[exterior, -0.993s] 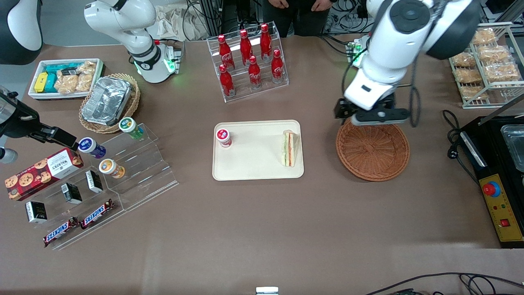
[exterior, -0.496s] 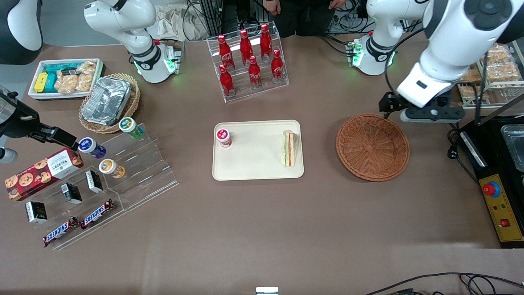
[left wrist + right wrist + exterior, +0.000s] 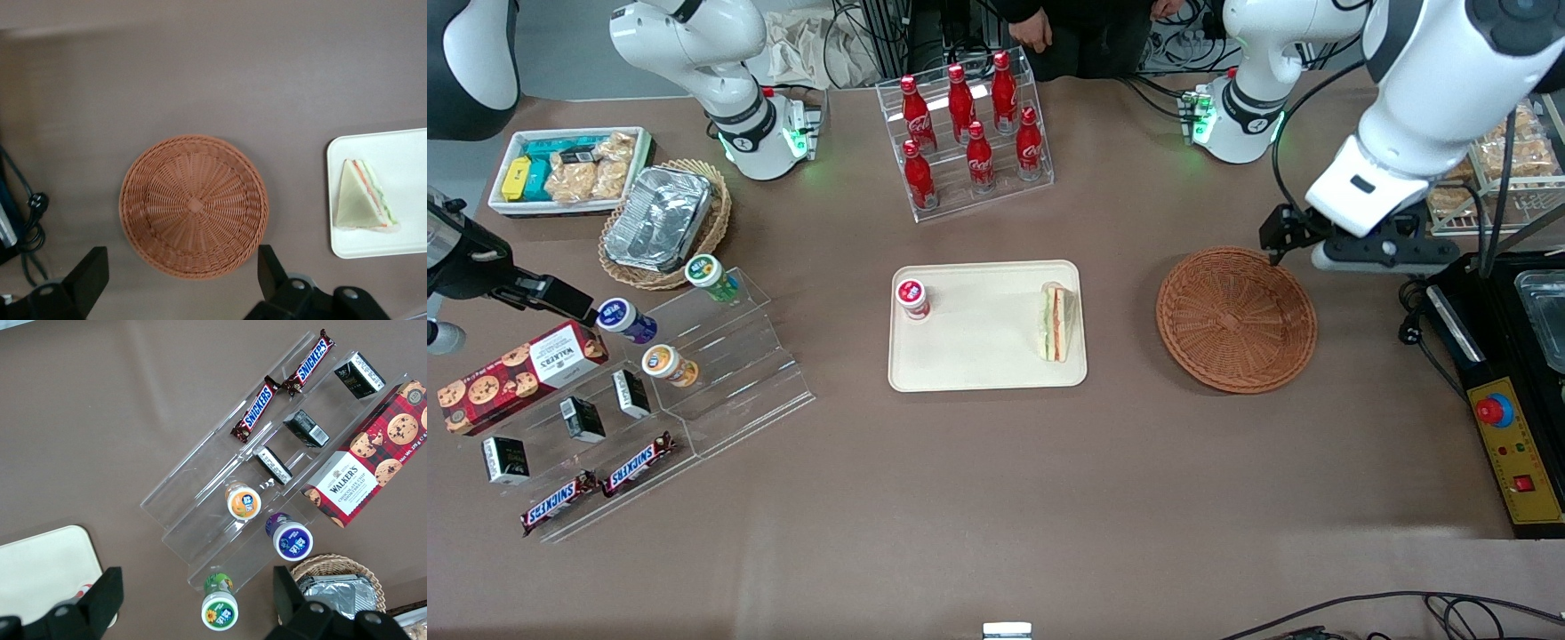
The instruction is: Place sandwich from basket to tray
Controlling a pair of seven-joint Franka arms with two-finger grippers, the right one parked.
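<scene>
Spread apart and empty, the gripper [image 3: 180, 283] is held in the air beside the basket's [image 3: 1236, 320] rim, toward the working arm's end of the table. Reddish-brown wicker is woven into a round, shallow dish with nothing inside. The triangular sandwich [image 3: 1055, 322], pale bread over green, red and orange layers, is lain on the smooth cream tray [image 3: 983, 356], at its edge nearest the basket. Since a second ago the gripper has been drawn off the basket.
</scene>
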